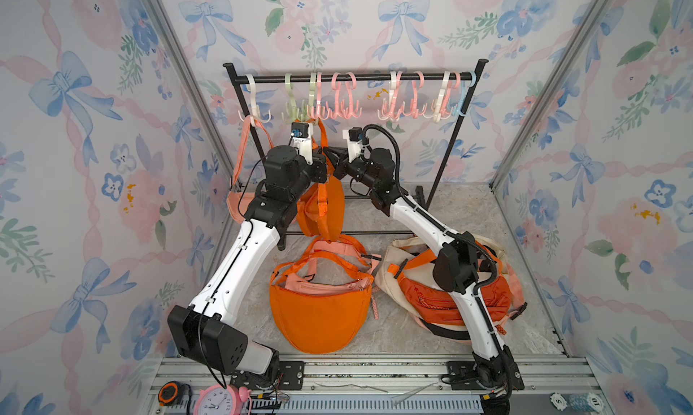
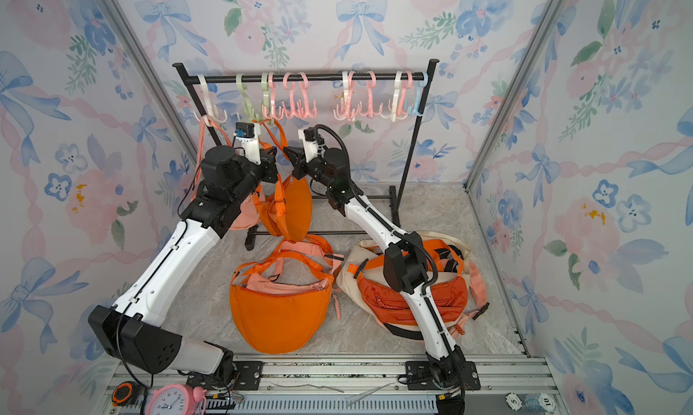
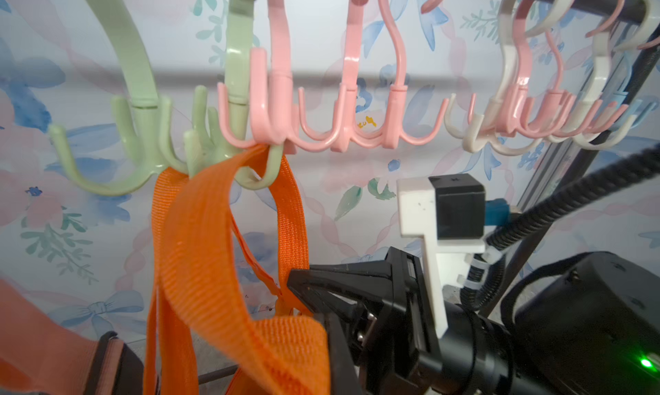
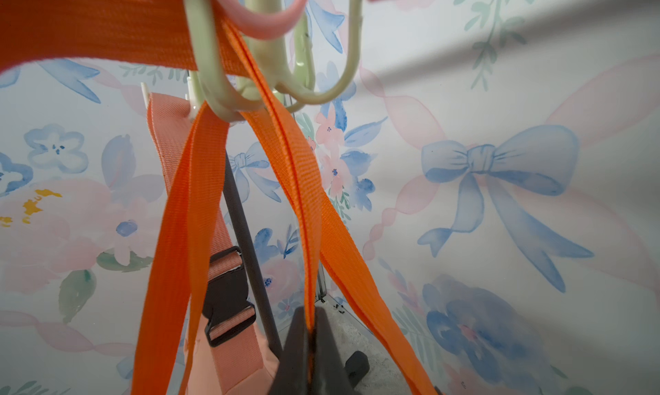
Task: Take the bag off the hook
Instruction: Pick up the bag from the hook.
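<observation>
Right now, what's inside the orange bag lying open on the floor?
A pink bag sits in the open top of the orange bag, with a pink strap trailing out. Anything deeper is covered by the orange cloth.

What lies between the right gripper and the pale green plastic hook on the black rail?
The bag's orange webbing strap: in the right wrist view it runs from the shut right gripper up to the pale green plastic hook.

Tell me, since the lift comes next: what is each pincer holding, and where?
The right pincer pinches the strap of the hanging orange bag below the green hook. The left pincer's hold is on the same bag's strap, below the hooks.
</observation>
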Available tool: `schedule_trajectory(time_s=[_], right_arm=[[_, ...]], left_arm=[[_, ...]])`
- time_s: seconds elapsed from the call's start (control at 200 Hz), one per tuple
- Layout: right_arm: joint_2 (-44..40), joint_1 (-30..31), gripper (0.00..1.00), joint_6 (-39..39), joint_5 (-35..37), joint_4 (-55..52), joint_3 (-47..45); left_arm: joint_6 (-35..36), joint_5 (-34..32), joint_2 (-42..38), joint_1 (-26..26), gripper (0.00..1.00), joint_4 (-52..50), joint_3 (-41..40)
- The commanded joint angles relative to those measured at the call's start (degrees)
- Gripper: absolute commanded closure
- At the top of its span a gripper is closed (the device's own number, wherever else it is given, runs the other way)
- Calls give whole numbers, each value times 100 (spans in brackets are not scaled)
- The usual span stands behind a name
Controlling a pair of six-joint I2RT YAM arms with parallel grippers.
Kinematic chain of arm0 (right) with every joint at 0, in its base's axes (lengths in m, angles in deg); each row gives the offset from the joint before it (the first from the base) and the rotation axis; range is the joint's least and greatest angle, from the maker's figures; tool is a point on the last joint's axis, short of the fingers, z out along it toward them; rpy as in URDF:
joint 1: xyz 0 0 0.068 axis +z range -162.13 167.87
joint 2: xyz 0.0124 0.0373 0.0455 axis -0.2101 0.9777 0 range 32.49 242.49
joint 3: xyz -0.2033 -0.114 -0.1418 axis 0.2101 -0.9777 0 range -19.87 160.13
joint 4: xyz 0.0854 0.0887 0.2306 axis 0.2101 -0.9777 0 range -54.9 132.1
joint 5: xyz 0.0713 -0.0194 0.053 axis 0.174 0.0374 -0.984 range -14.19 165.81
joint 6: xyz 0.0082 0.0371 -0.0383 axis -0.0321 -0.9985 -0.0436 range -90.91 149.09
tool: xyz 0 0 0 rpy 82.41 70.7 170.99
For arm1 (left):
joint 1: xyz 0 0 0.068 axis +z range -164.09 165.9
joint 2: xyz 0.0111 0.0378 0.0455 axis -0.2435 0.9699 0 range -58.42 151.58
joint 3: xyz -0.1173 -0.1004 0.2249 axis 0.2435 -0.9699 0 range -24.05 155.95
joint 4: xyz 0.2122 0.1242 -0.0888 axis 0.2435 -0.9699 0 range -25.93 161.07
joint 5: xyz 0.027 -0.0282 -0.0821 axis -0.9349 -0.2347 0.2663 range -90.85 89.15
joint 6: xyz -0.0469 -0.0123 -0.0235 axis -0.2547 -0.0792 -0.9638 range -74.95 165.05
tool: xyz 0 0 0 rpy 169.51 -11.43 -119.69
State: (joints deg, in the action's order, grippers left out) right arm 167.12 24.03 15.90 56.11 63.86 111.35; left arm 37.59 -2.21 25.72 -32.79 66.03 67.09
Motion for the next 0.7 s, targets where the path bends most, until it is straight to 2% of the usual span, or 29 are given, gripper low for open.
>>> schedule_trajectory(time_s=[0.0,0.32,0.535,0.695], right_arm=[[-684,14,100,245,-18,538,-397],[-1246,-83,100,366,28,518,-736],[-1679,-87,100,349,-16,831,-1469],[-2228,-57,100,335,37,1300,-2355]], left_arm=[[144,137,154,65,100,-62,484],[169,250,674,159,100,-384,1511],[44,324,465,150,100,-369,1301],[-16,308,-42,132,100,-76,599]])
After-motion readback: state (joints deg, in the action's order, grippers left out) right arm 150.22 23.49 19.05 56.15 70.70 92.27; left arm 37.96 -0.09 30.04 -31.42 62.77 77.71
